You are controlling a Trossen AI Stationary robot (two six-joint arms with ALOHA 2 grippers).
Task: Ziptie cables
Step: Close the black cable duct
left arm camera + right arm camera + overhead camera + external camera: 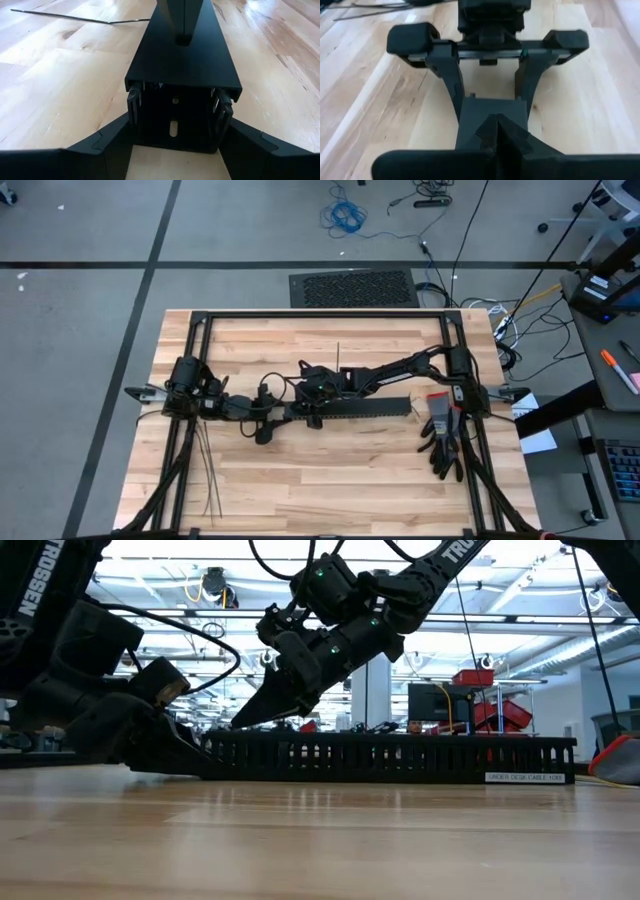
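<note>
A long black slotted duct (350, 408) lies lengthwise across the middle of the wooden table, lid on top. My left gripper (283, 414) is at its left end, with the fingers on either side of the end. My right gripper (243, 722) reaches in from the right, slanting down, shut, with its tips on the duct's lid near that same end. Several thin dark zipties (207, 470) lie flat near the table's front left, and one (338, 355) lies toward the far side. Some cables are in view on the floor beyond the table. My left gripper holds the duct's left end (175, 112) between its two fingers (117, 145), one on each long side wall. The fingers come nearly level from the table's left, along the duct. The duct lies flat on the table. My right gripper rests its shut fingertips (496, 131) on the top of the lid (490, 107), a little in from the left end. It slants down from the right, along the duct.
A pair of dark gloves (445, 435) lies at the table's right, beside the right arm's base. The black frame (320, 315) runs around the table's edges. Bare wood (340, 480) lies in front of the duct.
</note>
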